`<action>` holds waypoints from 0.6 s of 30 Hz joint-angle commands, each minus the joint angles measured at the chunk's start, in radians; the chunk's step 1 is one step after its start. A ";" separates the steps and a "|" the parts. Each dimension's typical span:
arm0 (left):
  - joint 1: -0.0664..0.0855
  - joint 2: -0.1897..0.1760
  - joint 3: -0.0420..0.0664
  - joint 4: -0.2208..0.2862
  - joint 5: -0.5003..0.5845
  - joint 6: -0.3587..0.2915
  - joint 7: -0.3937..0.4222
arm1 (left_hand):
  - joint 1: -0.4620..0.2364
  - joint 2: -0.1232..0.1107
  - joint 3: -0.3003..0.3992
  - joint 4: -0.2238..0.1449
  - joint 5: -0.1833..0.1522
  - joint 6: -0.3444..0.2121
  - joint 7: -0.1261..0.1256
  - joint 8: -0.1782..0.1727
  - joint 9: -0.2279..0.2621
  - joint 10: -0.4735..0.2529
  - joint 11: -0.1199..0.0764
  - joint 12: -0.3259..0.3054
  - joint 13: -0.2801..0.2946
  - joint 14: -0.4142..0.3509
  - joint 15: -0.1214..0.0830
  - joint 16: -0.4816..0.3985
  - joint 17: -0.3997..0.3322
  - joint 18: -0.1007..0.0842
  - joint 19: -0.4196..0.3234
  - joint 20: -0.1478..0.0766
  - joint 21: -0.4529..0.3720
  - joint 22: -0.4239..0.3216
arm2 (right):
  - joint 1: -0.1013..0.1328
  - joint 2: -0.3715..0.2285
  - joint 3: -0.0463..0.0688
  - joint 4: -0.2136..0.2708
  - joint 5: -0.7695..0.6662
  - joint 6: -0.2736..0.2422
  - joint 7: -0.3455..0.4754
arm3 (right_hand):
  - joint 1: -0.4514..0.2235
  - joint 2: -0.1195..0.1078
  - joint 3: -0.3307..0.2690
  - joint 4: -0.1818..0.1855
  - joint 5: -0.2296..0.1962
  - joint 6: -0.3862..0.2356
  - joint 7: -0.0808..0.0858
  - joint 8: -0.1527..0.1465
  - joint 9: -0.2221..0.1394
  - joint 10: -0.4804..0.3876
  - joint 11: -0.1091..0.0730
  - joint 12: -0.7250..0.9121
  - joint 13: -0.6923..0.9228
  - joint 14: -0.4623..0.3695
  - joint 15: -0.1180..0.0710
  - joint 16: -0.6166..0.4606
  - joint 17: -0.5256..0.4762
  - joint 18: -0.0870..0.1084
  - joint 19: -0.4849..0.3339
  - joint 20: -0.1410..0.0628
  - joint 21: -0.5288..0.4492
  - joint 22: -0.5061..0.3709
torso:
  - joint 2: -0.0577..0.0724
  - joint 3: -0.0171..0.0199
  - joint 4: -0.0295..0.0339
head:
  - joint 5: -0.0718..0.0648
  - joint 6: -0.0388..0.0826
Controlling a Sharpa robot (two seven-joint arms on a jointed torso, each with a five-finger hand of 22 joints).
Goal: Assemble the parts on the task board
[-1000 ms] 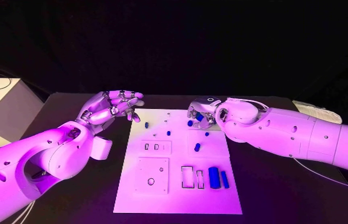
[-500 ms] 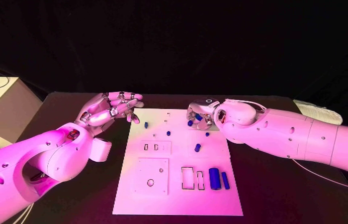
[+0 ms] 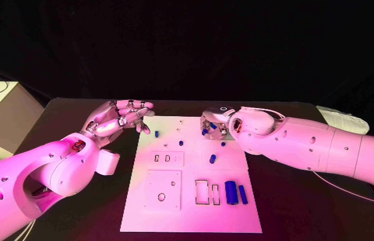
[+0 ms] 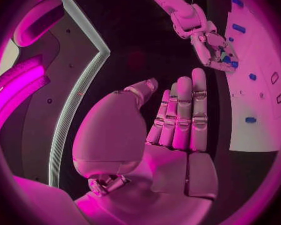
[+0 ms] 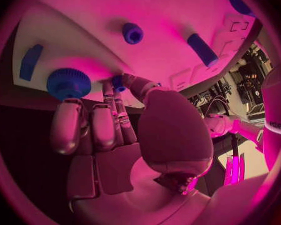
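Nearest, at lower centre of the head view: task board (image 3: pixel 156 219) on the black surface (image 3: pixel 296 208), carrying a thick blue cylinder (image 3: pixel 231 192) with a slimmer blue bar (image 3: pixel 242 194) just beside it, next to rectangular slots.
Mid-board: small blue peg (image 3: pixel 212 158).
Farther, centre right: right hand (image 3: pixel 214 123), fingers curled over the board's far right part at a small blue part (image 3: pixel 209 127); whether it actually pinches that part cannot be told.
Centre left: left hand (image 3: pixel 121 116), released, fingers loosely apart, holding nothing, off the board's far left corner.
Handling advice: confirm a firm pinch, keep the part upright, seat it squarely.
Markings: none readable.
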 commanded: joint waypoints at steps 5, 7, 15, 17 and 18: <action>0.000 0.001 0.001 0.003 -0.004 0.019 -0.004 | -0.003 -0.001 -0.002 0.005 -0.004 -0.007 0.002 -0.001 0.002 -0.007 0.005 -0.005 0.002 -0.009 0.002 0.007 0.002 0.010 -0.007 0.000 0.009 0.003 | -0.003 0.002 -0.002 0.003 0.002 -0.034 0.000 | 0.014 0.029 0.025 0.005 0.004 0.031 -0.012 0.021 0.018 0.039 -0.011 0.009 0.007 0.017 -0.007 0.012 -0.002 -0.021 0.018 -0.004 0.037 0.050 | 0.006 -0.0001 0.0011 | 0.001 0.000; 0.000 0.001 0.001 0.003 -0.004 0.020 -0.006 | -0.003 -0.001 -0.001 0.004 -0.004 -0.007 0.002 -0.001 0.002 -0.007 0.004 -0.005 0.002 -0.009 0.002 0.007 0.002 0.010 -0.007 0.000 0.010 0.004 | -0.003 0.002 -0.002 0.005 0.002 -0.058 -0.002 | 0.028 0.041 0.046 0.000 -0.028 0.042 -0.019 0.033 0.031 0.059 -0.018 0.010 0.012 0.017 -0.013 0.015 -0.002 -0.025 0.023 -0.009 0.053 0.074 | 0.008 -0.0002 0.0016 | 0.001 0.002; 0.000 0.002 0.002 0.000 -0.006 0.024 -0.011 | 0.000 -0.001 0.000 0.003 -0.004 -0.008 0.002 -0.001 0.002 -0.007 0.005 -0.006 0.002 -0.010 0.002 0.008 0.002 0.010 -0.009 0.000 0.012 0.005 | -0.005 0.000 -0.001 0.025 -0.005 -0.155 -0.030 | 0.040 0.052 0.063 -0.009 -0.029 0.053 -0.027 0.050 0.052 0.078 -0.025 0.009 0.018 0.019 -0.019 0.023 0.007 -0.031 0.031 -0.015 0.080 0.111 | 0.010 -0.0003 0.0010 | 0.005 0.008; 0.000 0.002 0.002 -0.002 -0.006 0.025 -0.012 | 0.002 -0.001 0.001 0.002 -0.004 -0.009 0.002 -0.001 0.003 -0.008 0.005 -0.006 0.002 -0.012 0.002 0.008 0.003 0.010 -0.011 0.000 0.014 0.007 | -0.005 0.000 0.000 0.030 -0.011 -0.174 -0.041 | 0.040 0.051 0.063 -0.010 -0.029 0.054 -0.027 0.051 0.054 0.079 -0.026 0.008 0.019 0.019 -0.019 0.023 0.006 -0.032 0.031 -0.015 0.080 0.112 | 0.011 -0.0003 0.0009 | 0.005 0.010; 0.000 0.002 0.002 -0.002 -0.006 0.026 -0.012 | 0.002 -0.001 0.001 0.002 -0.004 -0.009 0.002 -0.001 0.003 -0.008 0.005 -0.006 0.002 -0.012 0.002 0.008 0.003 0.010 -0.011 0.000 0.014 0.007 | -0.005 0.002 0.001 0.032 -0.013 -0.183 -0.048 | 0.040 0.051 0.063 -0.010 -0.029 0.054 -0.027 0.051 0.054 0.079 -0.026 0.008 0.019 0.019 -0.019 0.023 0.006 -0.032 0.031 -0.016 0.080 0.112 | 0.010 -0.0008 0.0008 | 0.005 0.010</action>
